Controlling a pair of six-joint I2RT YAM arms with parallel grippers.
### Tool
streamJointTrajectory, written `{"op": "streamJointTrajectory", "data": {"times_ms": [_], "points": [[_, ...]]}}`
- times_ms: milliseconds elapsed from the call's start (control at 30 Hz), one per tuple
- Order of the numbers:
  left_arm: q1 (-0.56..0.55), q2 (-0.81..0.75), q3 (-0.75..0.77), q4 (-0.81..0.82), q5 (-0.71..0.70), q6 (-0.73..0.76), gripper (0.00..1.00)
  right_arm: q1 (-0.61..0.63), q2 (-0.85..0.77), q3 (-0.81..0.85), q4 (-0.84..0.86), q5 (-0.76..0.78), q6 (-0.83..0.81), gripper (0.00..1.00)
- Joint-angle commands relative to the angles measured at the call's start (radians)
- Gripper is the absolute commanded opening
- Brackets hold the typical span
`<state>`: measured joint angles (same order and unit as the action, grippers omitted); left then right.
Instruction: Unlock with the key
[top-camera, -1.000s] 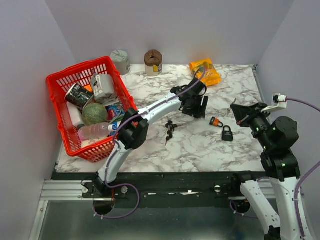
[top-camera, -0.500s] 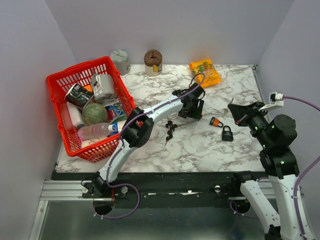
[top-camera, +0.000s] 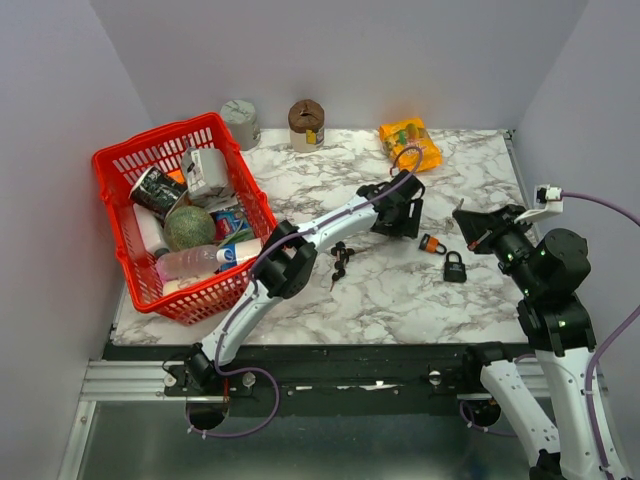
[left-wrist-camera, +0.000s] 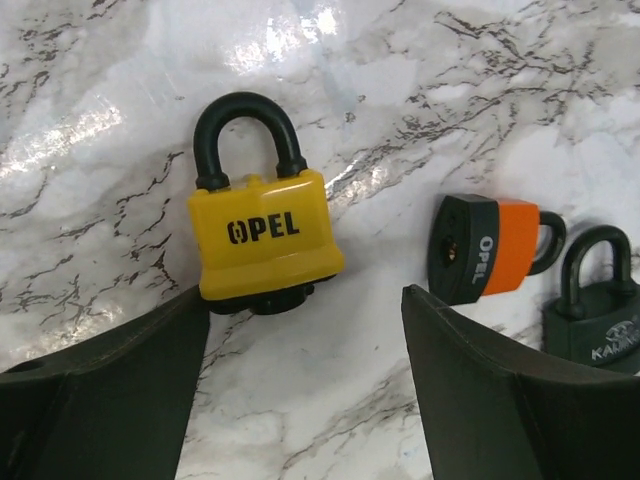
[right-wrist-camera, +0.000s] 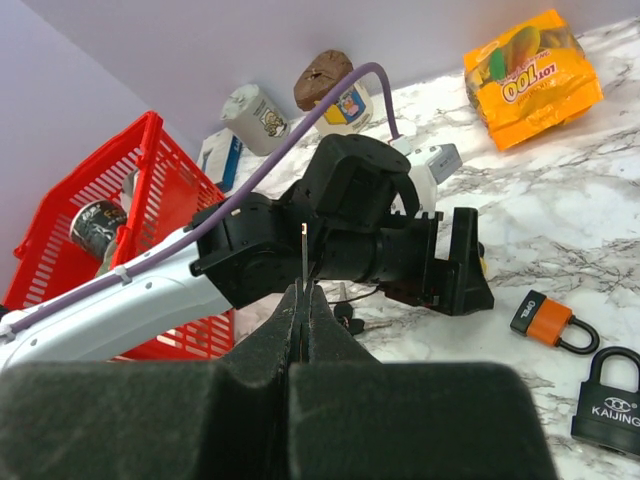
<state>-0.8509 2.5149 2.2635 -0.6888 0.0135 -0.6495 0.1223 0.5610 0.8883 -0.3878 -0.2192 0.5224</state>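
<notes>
Gripper of left arm (left-wrist-camera: 303, 302) (spread) has slid right above yellow padlock (left-wrist-camera: 262, 235); right gripper (right-wrist-camera: 303, 292) pinches key (right-wrist-camera: 303, 252).

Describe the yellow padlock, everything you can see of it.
The yellow padlock lies flat on the marble table, apart from the orange padlock. Its body looks plastic-coated, printed OPEL in black; the black shackle is closed and points away from the left gripper, a black base toward it. The gripper is open, fingers flanking the base; contact unclear.

Red basket (top-camera: 120, 235) at left holds a melon (top-camera: 189, 227); a grey can (top-camera: 240, 123), brown jar (top-camera: 306, 124) and orange snack bag (top-camera: 411, 143) line the upper edge
</notes>
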Motion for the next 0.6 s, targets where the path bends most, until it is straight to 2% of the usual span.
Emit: {"op": "streamJointTrajectory", "data": {"times_ms": [0,300,400,533,567], "points": [[0.021,0.099,0.08,-0.067,-0.113,0.001,0.83,-0.006,-0.003,-0.006,0.026,-0.017,-0.005,0.01],[0.021,0.151,0.148,-0.097,-0.161,0.017,0.78,-0.006,-0.003,-0.008,0.026,-0.022,-0.005,0.01],[0.021,0.163,0.157,-0.092,-0.153,0.036,0.73,-0.006,0.002,-0.005,0.026,-0.026,-0.005,0.01],[0.021,0.174,0.153,-0.075,-0.087,0.073,0.61,-0.004,0.008,-0.008,0.024,-0.032,-0.013,0.01],[0.021,0.176,0.151,-0.077,-0.081,0.074,0.54,-0.004,0.01,-0.011,0.024,-0.032,-0.016,0.01]]}}
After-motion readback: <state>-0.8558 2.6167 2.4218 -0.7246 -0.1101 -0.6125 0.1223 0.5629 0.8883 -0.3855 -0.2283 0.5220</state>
